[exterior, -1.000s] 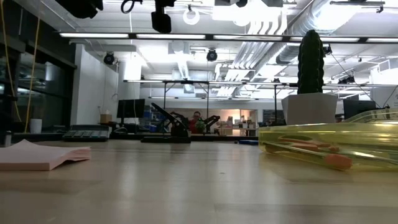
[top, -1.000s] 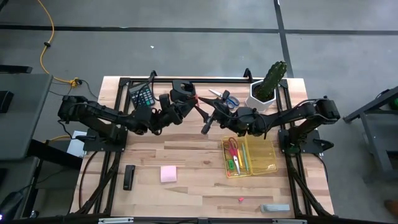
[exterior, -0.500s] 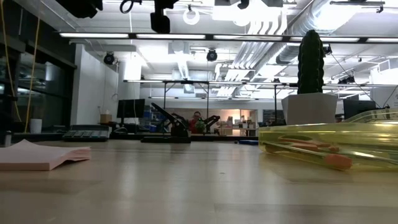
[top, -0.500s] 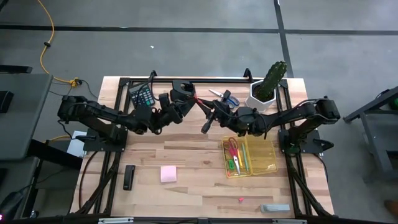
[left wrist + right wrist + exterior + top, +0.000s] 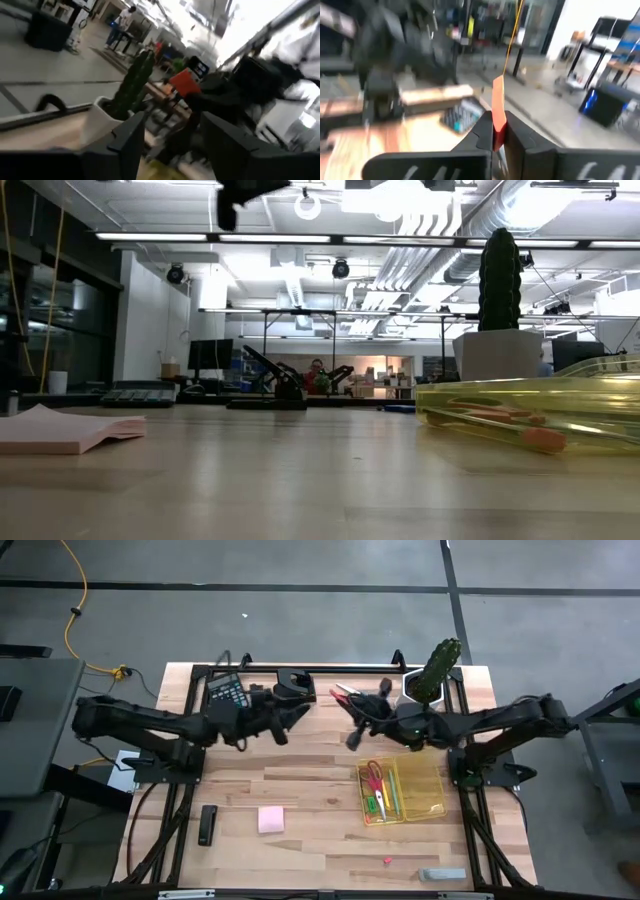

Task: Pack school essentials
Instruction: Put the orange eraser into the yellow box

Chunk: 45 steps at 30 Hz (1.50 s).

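A small flat red piece point(image 5: 498, 107) is up in the air over the table's far middle, with my right gripper point(image 5: 347, 703) shut on it; the left wrist view shows its square face point(image 5: 185, 83). My left gripper point(image 5: 287, 716) is open just left of it, with nothing between its fingers point(image 5: 131, 142). The clear yellow tray point(image 5: 425, 790) holds red-handled scissors point(image 5: 372, 778) and thin pens point(image 5: 386, 798). A pink sticky pad point(image 5: 271, 819) lies flat on the table, and a tiny red bit point(image 5: 387, 861) lies near the front edge. My right gripper pinches the red piece's lower edge point(image 5: 498, 129) between its two fingers, which press on its two flat faces. The fingers reach about level from the table's right. The piece stands up beyond the fingertips, lifted clear of the table.
A cactus in a white pot point(image 5: 432, 675) stands at the far right, close behind my right arm. At the far left are a calculator point(image 5: 227, 692) and a black device point(image 5: 293, 685). A black bar point(image 5: 207, 824) and a grey piece point(image 5: 441, 874) lie near the front.
The red piece, which spanned between both grippers, is now with my right gripper alone. My right gripper has gone toward the far edge and the right with it, staying about level. My left gripper has drawn back toward the left, leaving a gap between the two.
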Available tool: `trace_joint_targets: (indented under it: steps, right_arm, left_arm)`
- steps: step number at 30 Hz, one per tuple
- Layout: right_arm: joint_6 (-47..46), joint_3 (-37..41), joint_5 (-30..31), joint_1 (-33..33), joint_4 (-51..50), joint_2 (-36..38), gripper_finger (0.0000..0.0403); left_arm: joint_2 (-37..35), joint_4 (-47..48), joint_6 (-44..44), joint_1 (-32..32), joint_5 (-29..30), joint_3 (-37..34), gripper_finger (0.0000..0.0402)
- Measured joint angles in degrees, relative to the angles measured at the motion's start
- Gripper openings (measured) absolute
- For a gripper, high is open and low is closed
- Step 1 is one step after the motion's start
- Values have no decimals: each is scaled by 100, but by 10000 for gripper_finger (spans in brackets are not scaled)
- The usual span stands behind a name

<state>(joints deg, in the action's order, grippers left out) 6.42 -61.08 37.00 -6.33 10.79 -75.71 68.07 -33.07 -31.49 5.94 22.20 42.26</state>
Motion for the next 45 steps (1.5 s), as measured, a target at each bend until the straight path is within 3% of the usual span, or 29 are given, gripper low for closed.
trace_joint_targets:
  steps: [7,10,13,20,29,32,39,41,45]
  right_arm:
    - [-985,0,-343,-2,-2720,1009,2]
    - [-1423,2,-597,-4,-3625,1323,1]
    - [-1689,2,-771,-7,-4126,1584,1]
    - [-1690,280,-1614,-212,-3846,1919,1]
    - [-1730,2294,-1964,-551,-252,2768,0]
    - [-1659,2493,-1965,-549,106,2923,0]
    - [-1682,2465,-2118,-546,-12,2932,0]
    - [-1877,2221,-2280,-549,-731,2818,0]
    - [-2325,1456,-2703,-549,-3249,2207,0]
  left_arm:
    - [-1550,1622,1572,-65,-32,7,193]
    - [-2066,2245,1811,-298,-83,-48,191]
    - [-2398,2231,1749,-607,14,-353,191]
    - [-2520,1571,1726,-1369,525,-1122,191]
    - [-2598,1503,2439,-1697,378,-1095,190]
    - [-2603,1520,2250,-1699,192,-1097,190]
    - [-2603,1522,2218,-1699,96,-1097,190]
    - [-2603,1523,2243,-1699,98,-1097,190]
    - [-2603,1522,2269,-1697,101,-1095,190]
